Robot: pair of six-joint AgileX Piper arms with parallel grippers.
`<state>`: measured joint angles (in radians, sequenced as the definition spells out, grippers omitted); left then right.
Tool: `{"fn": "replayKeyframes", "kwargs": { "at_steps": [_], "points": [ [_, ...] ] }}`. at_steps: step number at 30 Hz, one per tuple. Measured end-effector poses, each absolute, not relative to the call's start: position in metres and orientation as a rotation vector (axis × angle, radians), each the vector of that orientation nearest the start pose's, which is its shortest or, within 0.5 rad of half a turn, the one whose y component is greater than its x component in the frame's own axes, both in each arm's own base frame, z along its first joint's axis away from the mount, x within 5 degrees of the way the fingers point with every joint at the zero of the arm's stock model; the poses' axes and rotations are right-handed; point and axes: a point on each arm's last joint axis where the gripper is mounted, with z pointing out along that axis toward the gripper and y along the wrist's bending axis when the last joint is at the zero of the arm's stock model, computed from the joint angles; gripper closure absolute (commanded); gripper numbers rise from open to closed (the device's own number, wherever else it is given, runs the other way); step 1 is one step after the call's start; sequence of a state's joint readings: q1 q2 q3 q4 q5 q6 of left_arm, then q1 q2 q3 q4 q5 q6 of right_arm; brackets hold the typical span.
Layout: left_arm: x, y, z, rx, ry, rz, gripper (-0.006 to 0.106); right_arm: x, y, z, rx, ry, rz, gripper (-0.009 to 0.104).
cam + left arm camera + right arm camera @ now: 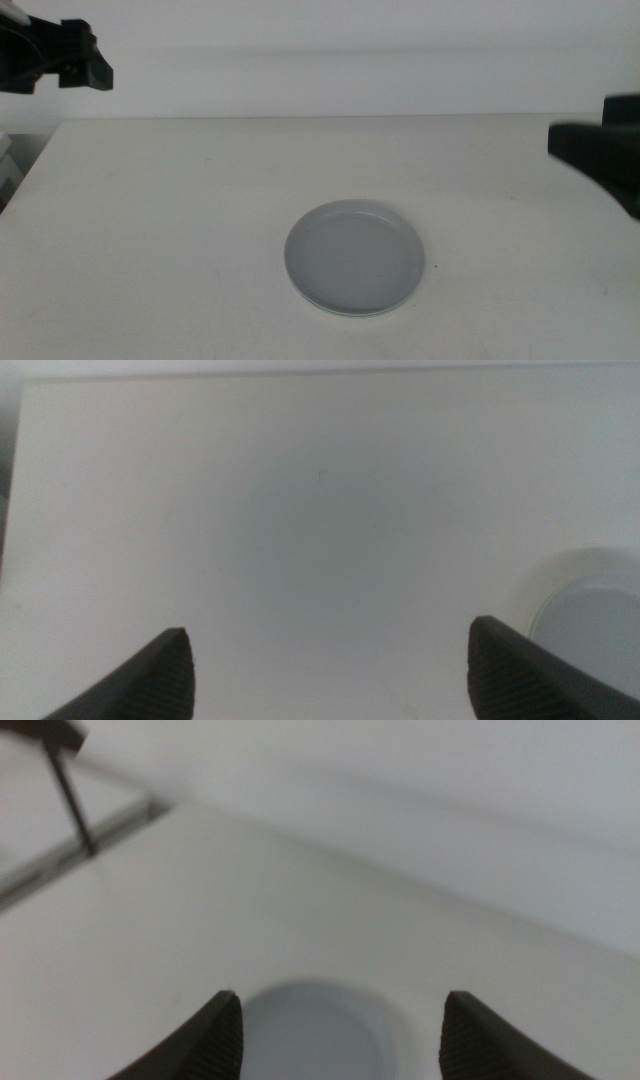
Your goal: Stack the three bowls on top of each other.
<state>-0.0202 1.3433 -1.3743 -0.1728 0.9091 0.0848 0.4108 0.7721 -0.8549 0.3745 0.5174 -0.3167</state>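
Observation:
The three bowls sit nested in one stack near the table's middle front. The light grey-blue bowl is on top, and a pale rim peeks out beneath it. In the left wrist view a pale rim rings the grey-blue bowl. My left gripper hangs high at the far left, open and empty. My right gripper hovers at the right edge, also open and empty, with the blurred stack below it.
The white table ends at a left edge with some equipment beyond it. A white wall stands behind. The right wrist view shows a dark rod beyond the table's far corner.

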Motion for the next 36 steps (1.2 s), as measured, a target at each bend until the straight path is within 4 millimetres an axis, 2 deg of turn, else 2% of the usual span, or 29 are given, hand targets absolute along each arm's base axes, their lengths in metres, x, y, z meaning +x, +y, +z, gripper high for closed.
{"fn": "replayKeyframes", "kwargs": {
  "at_steps": [3,7,10,14,17,20,25,32,36],
  "points": [
    [0.275,-0.020,0.404,0.072,2.308,-0.191,-0.004,0.148,0.079,0.384,-0.423,1.818,0.473,0.045],
    [0.266,-0.031,0.417,0.139,2.230,-0.207,-0.004,0.182,0.091,0.377,-0.347,1.850,0.481,0.045],
    [0.260,-0.038,0.424,0.184,2.188,-0.219,-0.004,0.208,0.094,0.379,-0.305,1.878,0.460,0.045],
    [0.252,-0.036,0.431,0.188,2.156,-0.200,-0.004,0.241,0.074,0.391,-0.196,1.910,0.394,0.046],
    [0.241,-0.031,0.434,0.184,2.131,-0.173,-0.004,0.252,0.050,0.403,-0.137,1.924,0.319,0.046],
    [0.225,-0.029,0.429,0.176,2.091,-0.163,-0.004,0.247,0.033,0.407,-0.146,1.951,0.249,0.046],
    [0.190,-0.025,0.403,0.143,1.993,-0.153,-0.004,0.218,0.027,0.398,-0.172,1.923,0.202,0.046],
    [0.146,-0.018,0.347,0.084,1.852,-0.143,-0.004,0.161,0.018,0.354,-0.147,1.788,0.104,0.046],
    [0.134,-0.014,0.324,0.043,1.753,-0.138,-0.004,0.135,0.013,0.331,-0.118,1.715,0.070,0.046]
  ]
}}
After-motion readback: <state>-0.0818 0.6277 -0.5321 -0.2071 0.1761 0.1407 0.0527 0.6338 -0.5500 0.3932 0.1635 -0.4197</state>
